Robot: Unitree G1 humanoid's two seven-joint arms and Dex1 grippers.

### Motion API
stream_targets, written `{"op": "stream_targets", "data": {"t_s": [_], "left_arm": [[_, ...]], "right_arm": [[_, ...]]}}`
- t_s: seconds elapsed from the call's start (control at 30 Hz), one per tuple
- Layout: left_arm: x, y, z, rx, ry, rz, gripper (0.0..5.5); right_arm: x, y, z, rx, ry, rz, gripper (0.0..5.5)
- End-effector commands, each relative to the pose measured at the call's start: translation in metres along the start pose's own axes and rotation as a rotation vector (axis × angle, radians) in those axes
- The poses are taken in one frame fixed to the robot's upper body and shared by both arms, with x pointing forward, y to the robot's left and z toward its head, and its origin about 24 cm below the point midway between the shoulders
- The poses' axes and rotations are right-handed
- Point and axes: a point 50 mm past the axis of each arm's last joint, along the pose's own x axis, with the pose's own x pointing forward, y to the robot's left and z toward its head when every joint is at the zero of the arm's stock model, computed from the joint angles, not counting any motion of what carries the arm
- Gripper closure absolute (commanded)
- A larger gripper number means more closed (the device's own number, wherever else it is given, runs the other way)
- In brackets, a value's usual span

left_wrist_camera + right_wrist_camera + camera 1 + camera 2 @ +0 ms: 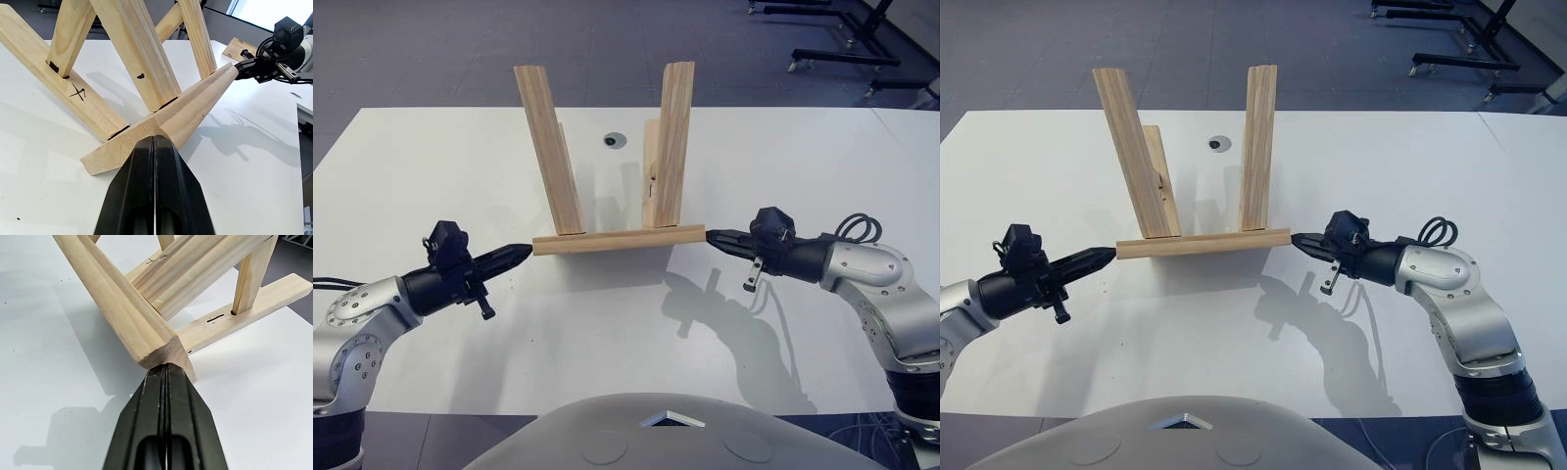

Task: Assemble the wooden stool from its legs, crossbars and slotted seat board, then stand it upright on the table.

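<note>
Surface (607, 333): carries the stool (566, 201) | Stool: inverted, legs (674, 137) pointing up | Seat board (617, 239): above the surface, long axis left–right, spanning the gap between both hands | Left hand (522, 251): fingers together, tip at the board's left end | Right hand (717, 237): fingers together, tip at the right end | We judge both arms equally near for the turn upright.
</note>
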Motion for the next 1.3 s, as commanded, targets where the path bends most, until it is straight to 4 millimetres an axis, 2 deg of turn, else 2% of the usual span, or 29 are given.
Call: {"op": "stream_targets", "data": {"t_s": [0.03,0.4,0.63,0.8,0.93,1.07,1.2,1.3], "left_arm": [[0.006,-0.006,0.007,0.004,-0.035,-0.045,5.47],[0.005,-0.002,0.013,-0.029,-0.094,-0.016,5.47],[0.005,0.001,0.010,-0.025,-0.083,-0.006,5.47],[0.000,0.003,0.012,-0.060,-0.112,-0.026,5.47],[-0.003,0.010,0.012,-0.024,-0.094,0.007,5.47],[-0.006,0.021,0.017,-0.010,-0.121,0.062,5.50],[-0.012,0.030,0.014,0.015,-0.084,0.099,4.90],[-0.025,0.040,0.000,0.096,0.083,0.125,4.42]], "right_arm": [[0.004,0.004,0.009,-0.011,-0.039,0.041,5.50],[0.007,0.001,0.019,-0.033,-0.081,0.027,5.50],[0.009,0.004,0.018,0.010,-0.098,0.036,5.50],[0.006,0.006,0.011,0.058,-0.090,0.047,5.50],[0.002,-0.002,-0.004,0.050,-0.007,0.013,5.50],[-0.001,-0.009,-0.018,0.054,0.048,-0.020,4.88],[-0.003,-0.014,-0.031,0.071,0.070,-0.036,4.16],[0.001,-0.019,-0.039,0.098,0.065,-0.010,3.61]]}}
